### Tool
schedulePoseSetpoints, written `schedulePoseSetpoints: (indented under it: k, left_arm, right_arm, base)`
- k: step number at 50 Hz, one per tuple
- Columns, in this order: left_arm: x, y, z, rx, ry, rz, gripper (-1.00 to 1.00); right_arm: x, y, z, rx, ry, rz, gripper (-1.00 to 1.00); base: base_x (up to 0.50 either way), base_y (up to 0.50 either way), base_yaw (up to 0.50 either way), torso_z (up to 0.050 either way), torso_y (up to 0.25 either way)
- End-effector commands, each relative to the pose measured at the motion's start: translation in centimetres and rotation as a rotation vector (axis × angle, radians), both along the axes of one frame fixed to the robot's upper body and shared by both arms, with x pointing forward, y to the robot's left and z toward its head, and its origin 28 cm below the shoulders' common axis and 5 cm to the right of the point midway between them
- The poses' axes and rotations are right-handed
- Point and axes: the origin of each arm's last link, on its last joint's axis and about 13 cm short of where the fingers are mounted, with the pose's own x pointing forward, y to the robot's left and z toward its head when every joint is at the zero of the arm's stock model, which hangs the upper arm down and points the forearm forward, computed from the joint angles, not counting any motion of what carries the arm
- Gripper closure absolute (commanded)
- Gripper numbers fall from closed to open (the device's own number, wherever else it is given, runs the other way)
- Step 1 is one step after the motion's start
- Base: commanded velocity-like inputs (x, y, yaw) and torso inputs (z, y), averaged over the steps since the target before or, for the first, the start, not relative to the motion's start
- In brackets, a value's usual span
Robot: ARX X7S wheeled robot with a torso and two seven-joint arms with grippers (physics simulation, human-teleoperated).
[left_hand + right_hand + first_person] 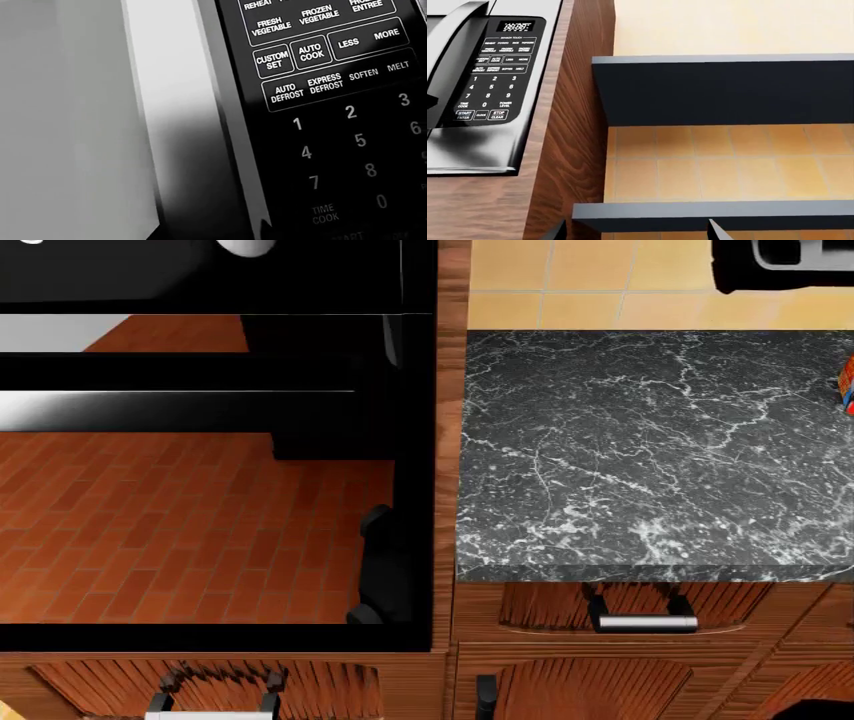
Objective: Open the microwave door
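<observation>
The microwave's black keypad (pixel 333 100) fills the left wrist view at very close range. Beside it runs the silver vertical handle of the microwave door (pixel 167 100). My left gripper (pixel 210 232) is right at that handle; two black fingertips just show, one on each side of it, and the space between the fingers is in dark shadow. In the right wrist view the microwave (pixel 487 75) sits in a wooden cabinet, with the curved silver handle (pixel 454 55) on its door. My right gripper (pixel 635 231) hangs open away from it, facing dark shelves. The head view shows neither gripper.
A glossy black oven front (pixel 200 440) reflects a brick floor. To its right are a dark marble counter (pixel 641 440) and wooden drawers with a silver pull (pixel 645 621). Dark shelves (pixel 720 90) cross a tan tiled wall (pixel 727 160). A wooden cabinet side (pixel 574 125) borders the microwave.
</observation>
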Motion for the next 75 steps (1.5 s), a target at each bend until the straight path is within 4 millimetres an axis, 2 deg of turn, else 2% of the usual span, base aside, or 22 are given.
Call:
schedulePoseSetpoints:
  k: [1,17,42,56,67,75]
  left_arm:
    - [0.0,0.3,0.0,-0.007,0.001,0.023,1.0]
    - [-0.7,0.2,0.1,-0.048,-0.009,-0.007,1.0]
    - [-7.2,0.8,-0.7,-0.097,-0.025,-0.124,1.0]
    - [-9.7,1.1,-1.7,-0.102,-0.021,-0.168,1.0]
    - [-10.8,1.5,-2.8,-0.102,-0.014,-0.184,1.0]
    - [-11.9,1.6,-2.7,-0.101,-0.033,-0.194,1.0]
  right_arm:
    - [-0.1,0.0,0.0,0.001,-0.001,0.0,-1.0]
    - [-0.2,-0.1,0.2,0.002,-0.007,0.0,-1.0]
    - [-0.6,0.0,0.9,-0.007,-0.019,0.003,-1.0]
    - [-0.7,0.1,1.1,-0.011,-0.023,0.002,-1.0]
    - [-0.8,0.2,1.1,-0.014,-0.024,0.004,-1.0]
    - [-0.8,0.2,1.2,-0.017,-0.027,0.005,-1.0]
  base:
    - [0.0,0.0,0.0,0.0,0.0]
    - [0.0,0.0,0.0,0.0,0.0]
    - [0.0,0.0,0.0,0.0,0.001]
    - [0.0,0.0,0.0,0.0,0.0]
    - [0.0,0.0,0.0,0.0,0.0]
    - [0.0,0.0,0.0,0.0,0.0]
